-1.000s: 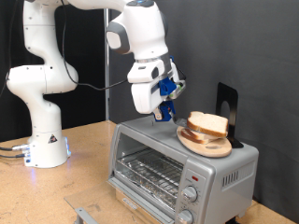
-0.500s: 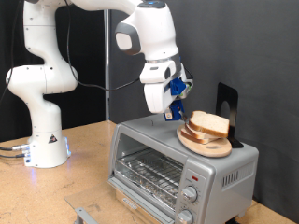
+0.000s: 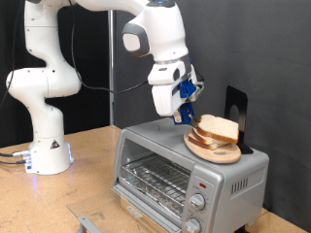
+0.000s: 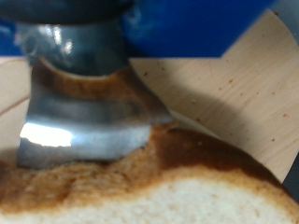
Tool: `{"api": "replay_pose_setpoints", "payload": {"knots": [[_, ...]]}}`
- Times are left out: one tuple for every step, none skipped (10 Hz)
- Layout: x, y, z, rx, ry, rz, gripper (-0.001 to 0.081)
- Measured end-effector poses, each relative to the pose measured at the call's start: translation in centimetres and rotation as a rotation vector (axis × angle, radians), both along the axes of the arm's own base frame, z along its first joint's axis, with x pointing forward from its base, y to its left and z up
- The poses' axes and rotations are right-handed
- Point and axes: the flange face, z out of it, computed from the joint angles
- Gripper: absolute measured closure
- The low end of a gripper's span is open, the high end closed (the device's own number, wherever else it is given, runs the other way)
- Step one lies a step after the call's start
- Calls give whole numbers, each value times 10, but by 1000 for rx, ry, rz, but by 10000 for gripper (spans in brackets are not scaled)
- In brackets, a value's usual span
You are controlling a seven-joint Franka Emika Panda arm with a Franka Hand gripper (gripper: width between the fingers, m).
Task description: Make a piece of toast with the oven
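- The gripper [image 3: 182,115] hangs just above the oven's top, right beside the stack of bread on the side toward the exterior view's left. It's close enough that the metal blade is right up against the crust.
- I can't tell how far apart the fingers are. The exterior view is too small, and the wrist view only shows a shiny metal blade [image 4: 84,117] up against a browned crust. Something seems to be held between the fingers.
- The piece of toast [image 3: 217,126] is the top slice of the pile on the round wooden plate [image 3: 212,149]. The plate sits on the oven's roof near its back right corner in the exterior view.
- Count: one oven [image 3: 190,175], one plate, and at least two slices stacked, maybe more, since it's hard to separate the layers.
- The oven sits at the desk's [image 3: 83,180] edge on the exterior view's right. Its glass door is folded down open with the wire rack visible inside, and two knobs show on the front.
- There's a dark upright panel [image 3: 236,116] right behind the plate, so it's tight on that side.
- There's loads of open desk toward the exterior view's left, between the oven and the robot base [image 3: 47,155].
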Motion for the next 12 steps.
{"api": "replay_pose_setpoints", "payload": {"knots": [[1, 0, 1, 1, -6, -2, 415], [1, 0, 1, 0, -12, -3, 415], [0, 0, 3, 1, -19, -2, 415], [-3, 0, 4, 3, -25, 2, 415], [-6, -1, 7, 7, -30, 6, 415], [-11, -1, 9, 10, -34, 6, 415], [-16, -1, 11, 15, -37, 2, 415], [-21, -2, 14, 22, -45, -6, 415], [-26, -4, 18, 28, -55, -17, 415], [-31, -6, 21, 31, -62, -26, 415], [-36, -8, 24, 32, -67, -30, 415], [-40, -11, 25, 31, -63, -24, 415]]}}
